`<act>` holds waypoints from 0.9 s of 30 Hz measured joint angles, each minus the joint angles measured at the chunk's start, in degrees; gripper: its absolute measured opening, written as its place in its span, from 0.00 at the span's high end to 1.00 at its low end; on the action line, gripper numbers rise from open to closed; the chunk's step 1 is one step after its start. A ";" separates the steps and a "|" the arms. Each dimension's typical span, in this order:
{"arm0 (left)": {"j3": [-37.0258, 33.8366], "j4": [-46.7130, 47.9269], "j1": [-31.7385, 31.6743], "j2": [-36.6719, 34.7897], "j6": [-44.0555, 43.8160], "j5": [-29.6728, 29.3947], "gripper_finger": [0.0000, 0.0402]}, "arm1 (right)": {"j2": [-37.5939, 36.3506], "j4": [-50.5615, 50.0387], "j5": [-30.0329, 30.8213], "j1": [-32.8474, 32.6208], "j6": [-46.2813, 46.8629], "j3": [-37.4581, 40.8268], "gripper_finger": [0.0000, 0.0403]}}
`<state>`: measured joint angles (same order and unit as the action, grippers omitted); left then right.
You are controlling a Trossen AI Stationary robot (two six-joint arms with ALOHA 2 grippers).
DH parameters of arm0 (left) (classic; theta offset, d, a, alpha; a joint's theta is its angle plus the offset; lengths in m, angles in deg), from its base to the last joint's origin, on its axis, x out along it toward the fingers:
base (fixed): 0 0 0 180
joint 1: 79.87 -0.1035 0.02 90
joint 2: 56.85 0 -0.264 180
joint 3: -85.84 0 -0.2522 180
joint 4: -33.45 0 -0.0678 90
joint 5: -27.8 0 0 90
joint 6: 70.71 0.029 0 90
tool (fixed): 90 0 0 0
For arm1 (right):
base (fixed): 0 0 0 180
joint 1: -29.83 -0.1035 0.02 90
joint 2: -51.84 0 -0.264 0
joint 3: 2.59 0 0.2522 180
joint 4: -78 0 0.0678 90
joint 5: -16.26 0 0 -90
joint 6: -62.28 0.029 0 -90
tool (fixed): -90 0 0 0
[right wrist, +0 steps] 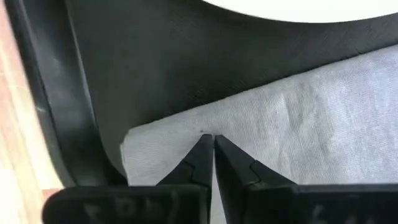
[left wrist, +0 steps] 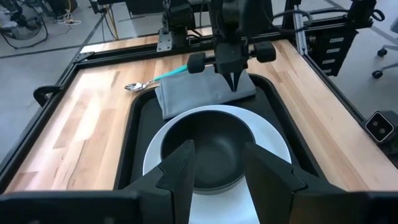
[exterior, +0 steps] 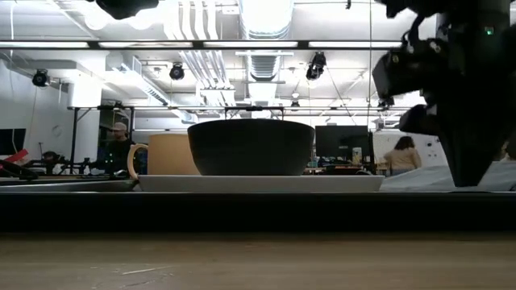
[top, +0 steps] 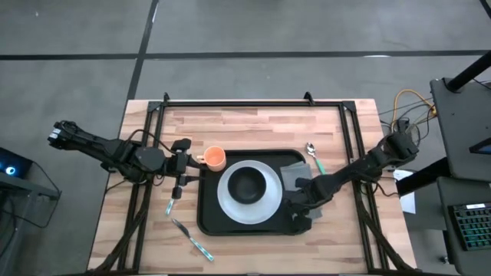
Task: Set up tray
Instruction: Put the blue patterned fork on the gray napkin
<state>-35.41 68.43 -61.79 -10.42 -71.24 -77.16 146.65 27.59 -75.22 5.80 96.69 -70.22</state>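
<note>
The black tray (top: 209, 218) lies mid-table and carries a white plate (top: 227, 201) with a black bowl (top: 247, 184) on it. A grey napkin (top: 292, 172) lies flat on the tray's right part. My right gripper (right wrist: 208, 142) points down, shut, with its tips on the napkin, as the left wrist view shows too (left wrist: 235, 84). My left gripper (left wrist: 219, 174) hovers open above the tray's left side, with nothing between its fingers. An orange cup (top: 215, 158) stands on the tray in its far left corner. My right gripper sets its shut fingertips (right wrist: 200, 149) on the napkin close to one corner (right wrist: 155, 140), on the side toward the plate. The fingers come from above, pointing steeply down. The napkin lies partly on the tray floor and partly over the tray's right rim. Whether any cloth is caught between the tips, I cannot tell.
A spoon with a teal handle (top: 314, 155) lies on the wood beyond the tray's far right corner. Two more teal-handled pieces of cutlery (top: 173, 204) (top: 193, 240) lie left of the tray. A black frame (top: 245, 102) runs round the table's far edge and sides.
</note>
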 joint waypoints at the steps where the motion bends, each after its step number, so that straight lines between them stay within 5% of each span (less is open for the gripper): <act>1: 0.00 -0.02 0.00 0.00 0.00 0.00 0.70 | 0.47 -0.02 -0.05 0.00 -0.04 0.06 0.98; 27: 0.00 -0.02 0.00 -0.02 -0.28 0.02 0.70 | 3.68 8.48 3.35 4.50 -5.01 -0.18 0.98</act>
<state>-35.41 68.41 -61.79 -10.44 -71.53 -77.14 150.34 36.07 -71.86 10.30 91.69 -70.40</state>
